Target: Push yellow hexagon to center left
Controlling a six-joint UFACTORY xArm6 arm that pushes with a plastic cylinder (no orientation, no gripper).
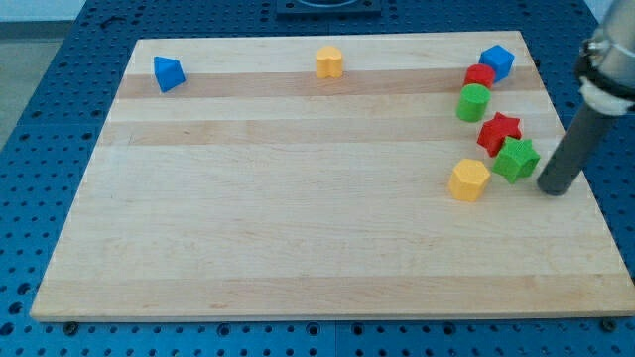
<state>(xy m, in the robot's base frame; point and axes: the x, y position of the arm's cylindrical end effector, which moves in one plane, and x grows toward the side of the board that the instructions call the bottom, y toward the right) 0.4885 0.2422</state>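
A yellow hexagon-like block [468, 179] lies at the board's right, just left of and below a green star [517, 159]. My tip [557, 189] rests on the board just right of the green star, apart from it by a small gap and well right of the yellow hexagon. The rod leans up toward the view's upper right. A second yellow block [329, 61], whose shape is unclear, sits at the top centre.
A red star [498, 131] touches the green star from above. A green round block [473, 102], a red block [480, 75] and a blue cube [496, 60] cluster at the top right. A blue triangular block [168, 72] sits at the top left. The wooden board [298, 228] lies on a blue perforated table.
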